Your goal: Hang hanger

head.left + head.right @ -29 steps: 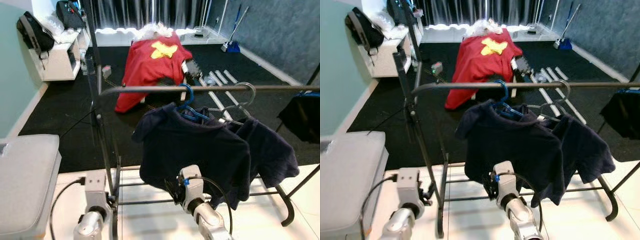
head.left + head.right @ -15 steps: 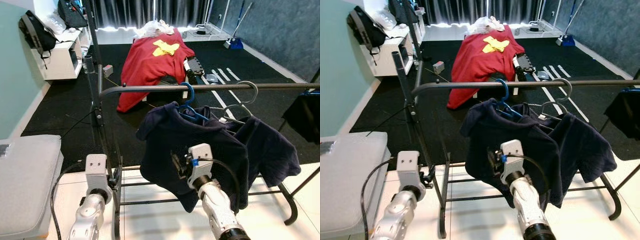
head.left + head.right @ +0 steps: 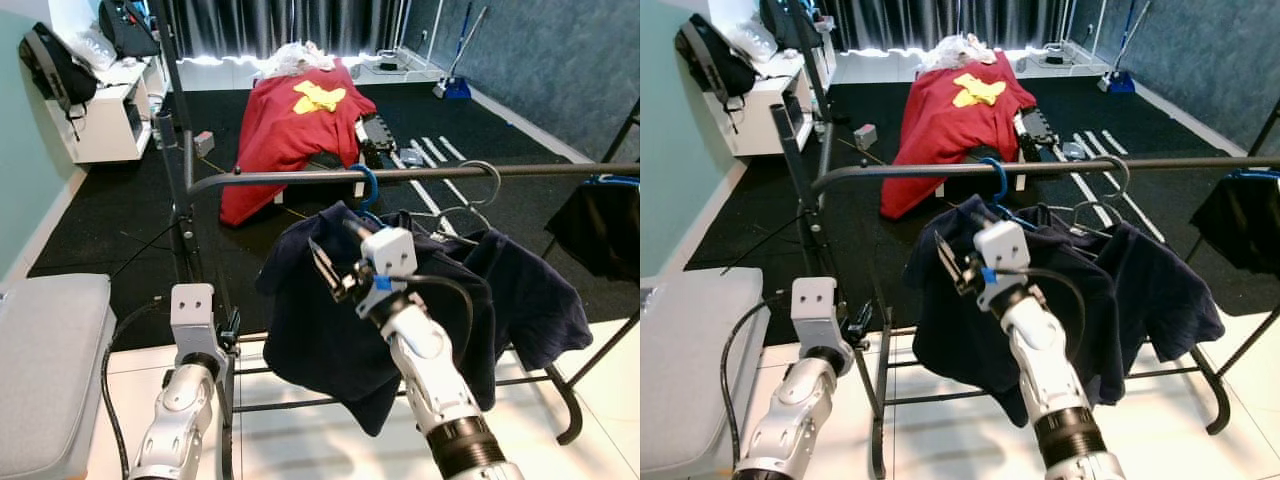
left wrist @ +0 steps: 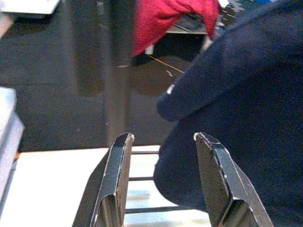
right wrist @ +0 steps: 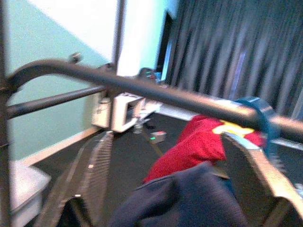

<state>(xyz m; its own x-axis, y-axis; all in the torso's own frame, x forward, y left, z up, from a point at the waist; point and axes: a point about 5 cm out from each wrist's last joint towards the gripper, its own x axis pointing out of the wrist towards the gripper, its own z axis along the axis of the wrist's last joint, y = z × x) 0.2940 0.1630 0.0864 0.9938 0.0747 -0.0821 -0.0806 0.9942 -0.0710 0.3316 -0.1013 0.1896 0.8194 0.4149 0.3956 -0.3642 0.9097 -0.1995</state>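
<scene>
Two black fingers of the right gripper (image 3: 335, 262) stand wide apart, empty, beside the navy shirt (image 3: 340, 310) on its blue hanger (image 3: 372, 190), already hooked over the rail (image 3: 300, 178). Left gripper (image 4: 163, 179) hangs open, low. Shirt is soft; better grasp the stiff hanger neck.

Clearance about the rail (image 3: 420, 174). The blue hanger (image 3: 372, 190) and a wire hanger (image 3: 486, 186) hook over its middle; the bar left of them is bare. Dark shirts (image 3: 330, 300) block passage below the bar. The upright post (image 3: 180, 190) bounds the left; open white floor (image 3: 300, 440) lies under the rack.
</scene>
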